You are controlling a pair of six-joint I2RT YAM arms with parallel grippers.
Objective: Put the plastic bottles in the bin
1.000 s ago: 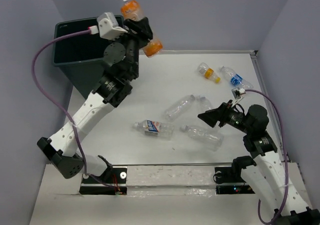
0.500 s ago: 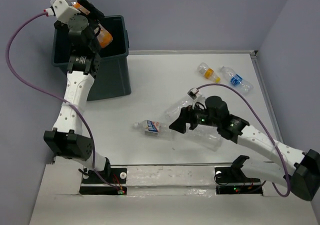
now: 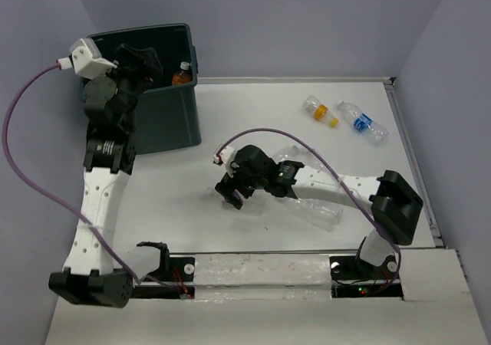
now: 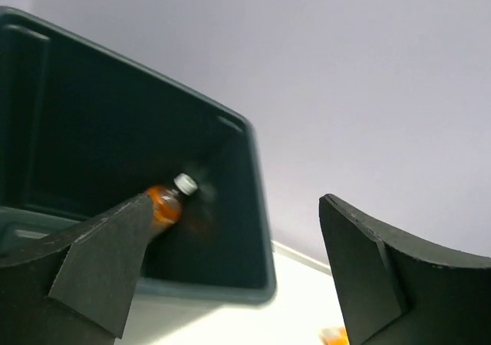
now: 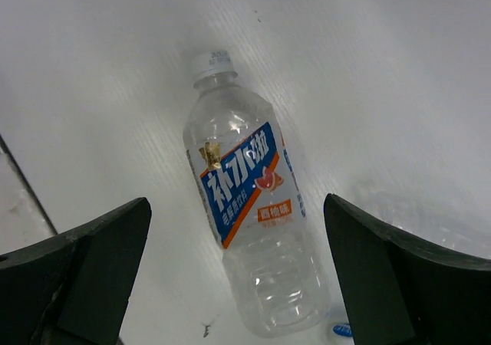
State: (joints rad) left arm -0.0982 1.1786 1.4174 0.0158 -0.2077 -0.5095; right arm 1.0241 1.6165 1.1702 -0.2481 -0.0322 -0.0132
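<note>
We held our left gripper (image 3: 142, 60) spread open above the bin (image 3: 165, 123), which stood at the far left of the table (image 3: 253, 123). An orange bottle (image 4: 163, 205) was inside the bin. Our right gripper (image 3: 230, 194) hung open over a labelled bottle (image 5: 249, 230) lying mid-table. A yellow bottle (image 3: 320, 109) and a blue bottle (image 3: 362, 121) lay far right.

The bin (image 3: 165, 126) stands at the far left of the counter (image 3: 253, 107), with one bottle (image 4: 163, 205) inside it. The left fingers (image 4: 100, 261) sit above the bin's opening. The centre bottle (image 5: 249, 222) lies on the counter between the right fingers (image 5: 92, 261). Just to its right, under the right arm, lie a near bottle (image 3: 321, 213) and a rear bottle (image 3: 295, 155). Two far bottles (image 3: 320, 110) (image 3: 363, 121) lie side by side at the far right.
</note>
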